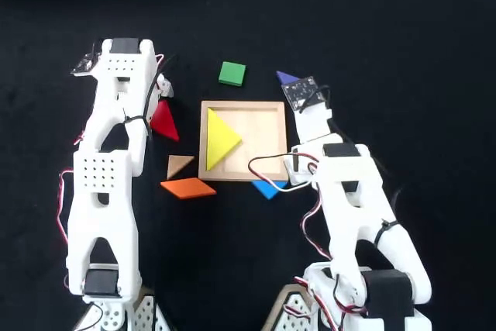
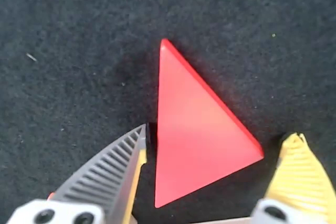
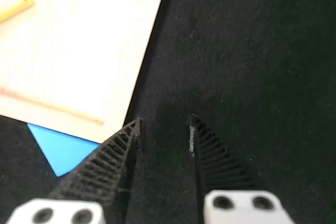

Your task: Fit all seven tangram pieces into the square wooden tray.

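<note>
The square wooden tray (image 1: 243, 105) holds one yellow triangle (image 1: 220, 139) along its left side. A red triangle (image 2: 197, 135) lies on the black cloth left of the tray, also red triangle (image 1: 163, 120). My left gripper (image 2: 219, 131) is open and straddles it, one finger on each side, low over the cloth. My right gripper (image 3: 165, 119) hovers over bare cloth just off the tray's (image 3: 79, 51) right edge, slightly open with nothing between its fingers. A blue triangle (image 3: 63, 150) lies by the tray's near right corner.
A green square (image 1: 232, 74) and a purple triangle (image 1: 287, 77) sit beyond the tray. A tan triangle (image 1: 179, 164) and an orange parallelogram (image 1: 188, 187) lie at its near left corner. The blue triangle (image 1: 269, 188) is partly under a cable.
</note>
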